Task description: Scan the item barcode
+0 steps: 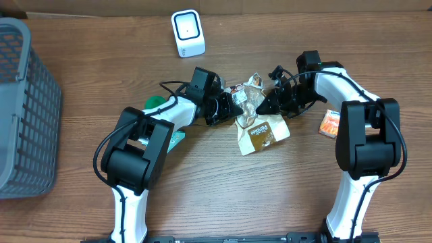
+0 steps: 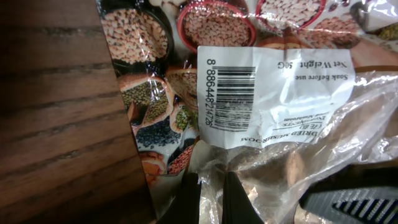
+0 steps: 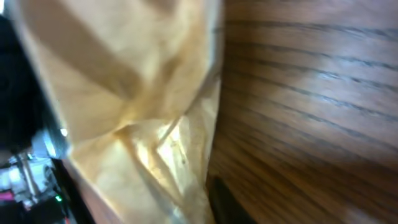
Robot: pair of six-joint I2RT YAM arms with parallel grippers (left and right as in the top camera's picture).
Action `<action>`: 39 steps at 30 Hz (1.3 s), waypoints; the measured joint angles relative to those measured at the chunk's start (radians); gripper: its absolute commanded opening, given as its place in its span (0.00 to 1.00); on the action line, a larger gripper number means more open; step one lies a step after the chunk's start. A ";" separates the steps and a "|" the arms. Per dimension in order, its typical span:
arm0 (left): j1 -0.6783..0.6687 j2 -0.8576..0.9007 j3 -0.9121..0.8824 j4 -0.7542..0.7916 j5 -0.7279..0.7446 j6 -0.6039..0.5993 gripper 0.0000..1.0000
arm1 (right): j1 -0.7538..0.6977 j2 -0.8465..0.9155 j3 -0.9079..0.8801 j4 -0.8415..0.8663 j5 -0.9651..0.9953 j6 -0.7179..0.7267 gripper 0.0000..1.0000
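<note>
The item is a crinkly clear bag [image 1: 251, 94] of dried goods with a printed header, held between my two grippers in the middle of the table. Its white barcode label [image 2: 227, 93] fills the left wrist view. My left gripper [image 2: 212, 200] [image 1: 231, 108] is shut on the bag's clear plastic, just below the label. My right gripper [image 1: 268, 102] [image 3: 186, 205] is closing on the bag's other side. There the blurred yellowish plastic [image 3: 137, 93] lies against one dark finger [image 3: 230, 202]. The white scanner [image 1: 187, 32] stands at the back, apart from the bag.
A brown label [image 1: 263, 131] lies at the front end of the bag. An orange packet [image 1: 331, 123] sits beside the right arm. Green [image 1: 156, 102] and teal [image 1: 177, 138] items lie under the left arm. A grey basket [image 1: 23, 108] stands at the far left.
</note>
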 measured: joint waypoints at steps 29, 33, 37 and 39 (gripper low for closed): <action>0.307 -0.632 0.176 -0.552 -0.094 0.241 0.06 | -0.001 -0.002 0.000 -0.028 -0.225 0.019 0.04; 0.364 -0.663 0.176 -0.618 -0.228 0.249 0.17 | -0.001 -0.033 0.000 -0.098 -0.294 -0.020 0.04; 0.423 -0.660 0.175 -0.675 -0.338 0.267 0.36 | -0.001 -0.119 0.000 -0.117 -0.337 -0.039 0.04; 0.448 -0.660 0.175 -0.690 -0.377 0.271 0.50 | -0.001 -0.173 0.000 -0.114 -0.367 -0.045 0.04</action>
